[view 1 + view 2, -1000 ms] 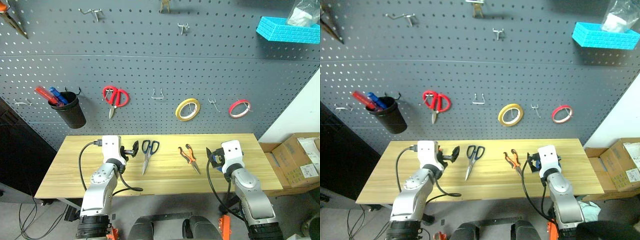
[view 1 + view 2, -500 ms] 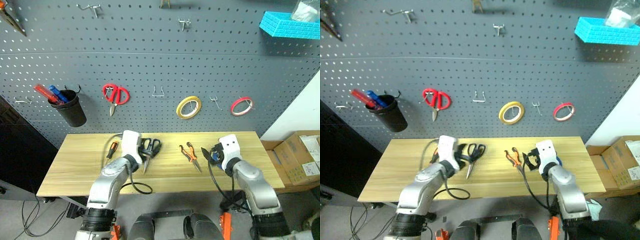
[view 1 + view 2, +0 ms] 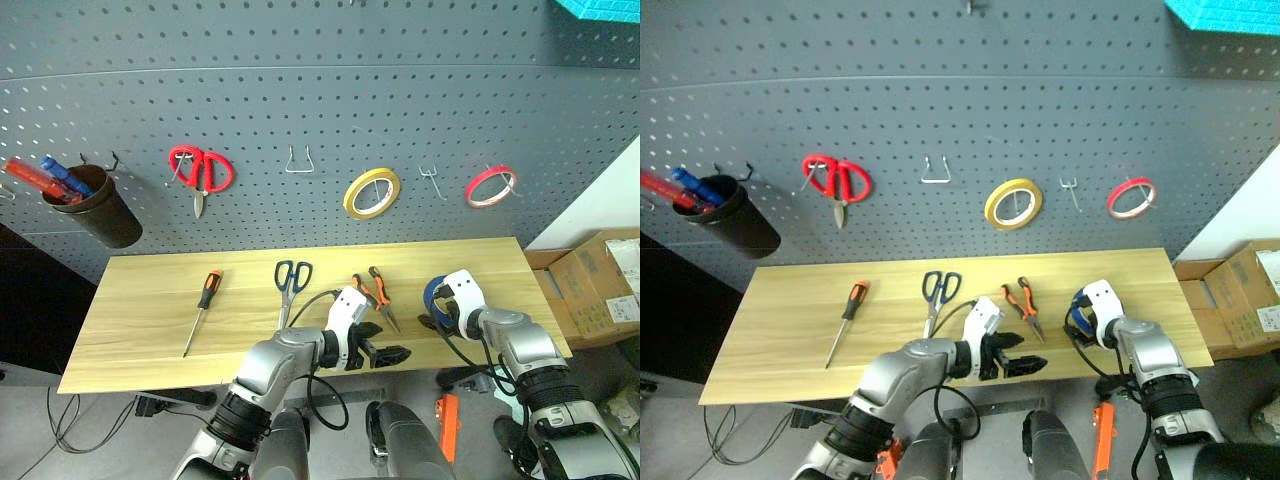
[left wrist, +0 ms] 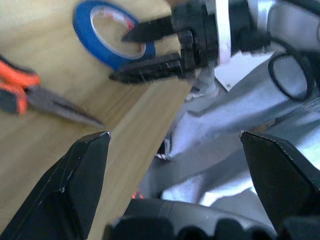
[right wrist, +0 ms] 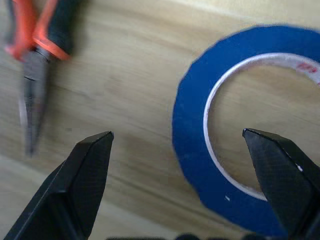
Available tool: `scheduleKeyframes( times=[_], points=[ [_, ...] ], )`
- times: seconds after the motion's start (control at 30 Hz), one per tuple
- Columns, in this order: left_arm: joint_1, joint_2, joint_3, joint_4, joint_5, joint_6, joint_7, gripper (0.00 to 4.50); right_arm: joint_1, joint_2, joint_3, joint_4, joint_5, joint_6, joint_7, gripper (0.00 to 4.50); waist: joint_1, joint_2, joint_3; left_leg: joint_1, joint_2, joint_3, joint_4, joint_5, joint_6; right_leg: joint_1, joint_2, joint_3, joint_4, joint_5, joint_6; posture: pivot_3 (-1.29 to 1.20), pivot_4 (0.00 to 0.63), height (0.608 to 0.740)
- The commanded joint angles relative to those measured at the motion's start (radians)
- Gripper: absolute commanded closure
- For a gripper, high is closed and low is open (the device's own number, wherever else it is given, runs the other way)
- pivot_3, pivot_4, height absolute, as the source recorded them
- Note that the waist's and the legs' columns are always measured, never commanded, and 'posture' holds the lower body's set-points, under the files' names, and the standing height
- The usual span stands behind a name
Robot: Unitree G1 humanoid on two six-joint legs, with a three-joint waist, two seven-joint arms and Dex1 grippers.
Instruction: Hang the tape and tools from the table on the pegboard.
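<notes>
A pale wooden table [image 3: 150, 330] stands before a dark pegboard [image 3: 300, 90]. The blue tape [image 5: 235, 145] lies flat near the table's right end. The right gripper [image 4: 135, 52] hovers just above it, fingers wide, nothing held. To lift it cleanly, one finger should likely drop inside the ring. The left gripper [image 3: 395, 353], also wide and empty, sits near the pliers [image 3: 375, 296]; the blue scissors [image 3: 290, 285] lie further left.

On the table [image 3: 140, 330], the screwdriver [image 3: 201, 310] lies at 9 o'clock, scissors [image 3: 290, 288] and pliers [image 3: 375, 297] mid, tape [image 3: 434, 295] at 3 o'clock.
</notes>
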Motion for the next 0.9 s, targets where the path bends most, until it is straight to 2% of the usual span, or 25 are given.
scheduleKeyframes(
  times=[0.03, 0.2, 0.27, 0.37, 0.57, 0.63, 0.77, 0.9],
  points=[
    [0.000, -0.012, -0.013, -0.016, 0.001, -0.003, -0.008, 0.04, -0.022, -0.002, 0.006, 0.048, -0.007, -0.005, 0.012, 0.00, -0.001, -0.001, 0.009, 0.000, 0.000, 0.000, 0.000, 0.000, 0.000, 0.000, 0.000, 0.000, 0.000, 0.000, 0.000, 0.08, 0.326, 0.740],
    [-0.004, -0.006, -0.007, -0.001, 0.011, -0.011, -0.011, 0.04, -0.053, -0.002, 0.009, 0.123, -0.017, -0.007, 0.015, 0.00, -0.001, -0.005, 0.020, 0.001, 0.000, 0.000, 0.000, 0.000, 0.000, 0.000, 0.000, 0.000, 0.000, 0.000, 0.000, 0.08, 0.331, 0.740],
    [-0.006, -0.004, -0.005, 0.000, 0.011, -0.010, -0.013, 0.00, -0.064, -0.006, 0.011, 0.148, -0.022, -0.015, 0.018, 0.38, -0.001, -0.007, 0.023, 0.003, 0.000, 0.000, 0.000, 0.000, 0.000, 0.000, 0.000, 0.000, 0.000, 0.000, 0.000, 0.08, 0.331, 0.740],
    [-0.009, -0.003, 0.005, -0.001, 0.007, -0.005, -0.014, 0.00, -0.081, -0.014, 0.019, 0.172, -0.035, -0.033, 0.026, 1.27, 0.000, -0.008, 0.024, 0.002, 0.000, 0.000, 0.001, 0.000, 0.000, 0.000, 0.000, 0.001, -0.001, -0.001, -0.002, 0.09, 0.327, 0.740],
    [-0.013, -0.011, 0.005, 0.016, 0.017, -0.018, -0.007, 0.00, -0.086, -0.015, 0.001, 0.177, -0.034, -0.035, 0.038, 3.38, 0.000, -0.008, 0.024, 0.002, 0.000, -0.001, 0.000, 0.000, 0.000, 0.000, 0.000, 0.000, -0.001, -0.001, 0.000, 0.08, 0.314, 0.740],
    [-0.017, -0.015, 0.006, 0.022, 0.019, -0.019, -0.007, 0.00, -0.083, -0.020, 0.000, 0.171, -0.038, -0.036, 0.036, 3.91, 0.000, -0.008, 0.024, 0.002, 0.000, -0.001, 0.000, 0.000, 0.000, 0.000, 0.000, -0.001, -0.001, -0.001, 0.000, 0.08, 0.309, 0.740],
    [-0.024, -0.014, 0.011, 0.017, 0.021, -0.023, -0.014, 0.00, -0.042, -0.034, -0.020, 0.086, -0.041, 0.001, 0.005, 3.95, 0.000, -0.008, 0.024, 0.001, 0.000, -0.001, 0.000, 0.000, 0.000, 0.000, 0.000, -0.001, -0.002, -0.001, 0.000, 0.06, 0.280, 0.740],
    [-0.009, 0.034, 0.062, -0.113, -0.022, -0.013, -0.039, 0.00, 0.165, -0.088, -0.049, -0.360, -0.064, 0.019, -0.040, 3.95, 0.010, -0.005, 0.022, -0.005, -0.001, -0.003, 0.000, 0.000, -0.001, -0.006, -0.001, -0.002, -0.001, -0.002, 0.002, 0.04, 0.230, 0.740]
  ],
)
